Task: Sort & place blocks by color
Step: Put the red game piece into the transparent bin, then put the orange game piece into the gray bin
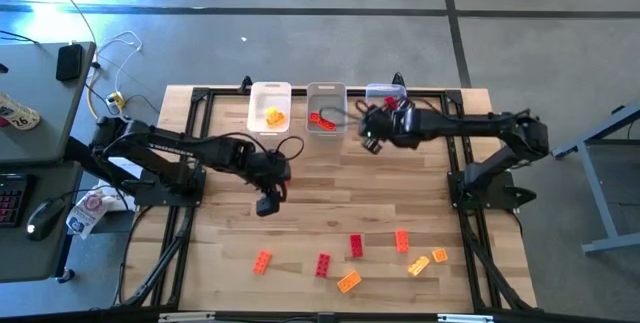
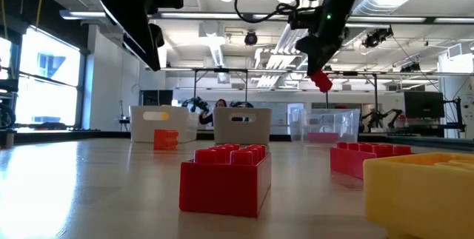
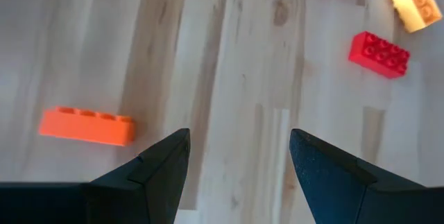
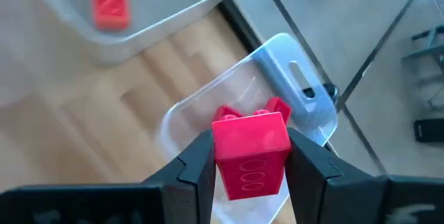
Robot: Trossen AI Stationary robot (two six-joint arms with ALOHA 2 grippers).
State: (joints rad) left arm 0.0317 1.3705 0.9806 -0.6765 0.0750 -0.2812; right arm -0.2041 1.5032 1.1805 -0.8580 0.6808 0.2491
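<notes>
Several loose blocks lie flat near the table's near edge: orange [image 1: 262, 260], red [image 1: 323, 265], red [image 1: 355, 246], orange [image 1: 401, 240] and yellow-orange [image 1: 349, 282]. My left gripper [image 1: 268, 203] hovers open above the middle of the table, and in its wrist view the gripper [image 3: 239, 148] has an orange block [image 3: 87, 125] beside it. My right gripper [image 1: 372, 138] is shut on a red block [image 4: 250, 151] high up by the clear bin [image 4: 277, 78]. The white bin [image 1: 270, 106] holds a yellow block, and the grey bin [image 1: 325, 108] an orange-red one. My right gripper pinches the red block between its two fingers, one on each opposite side face [image 4: 216, 148]. The fingers point slanting downward toward the far edge. The block [image 2: 321, 81] sits at the fingers' free ends, lifted clear of the table and tilted.
The three bins stand in a row along the table's far edge. A black frame [image 1: 190, 143] borders the wooden table on its left, right and far sides. Bare wood [image 1: 330, 183] lies between the bins and the loose blocks. A desk with cables stands off the table's left.
</notes>
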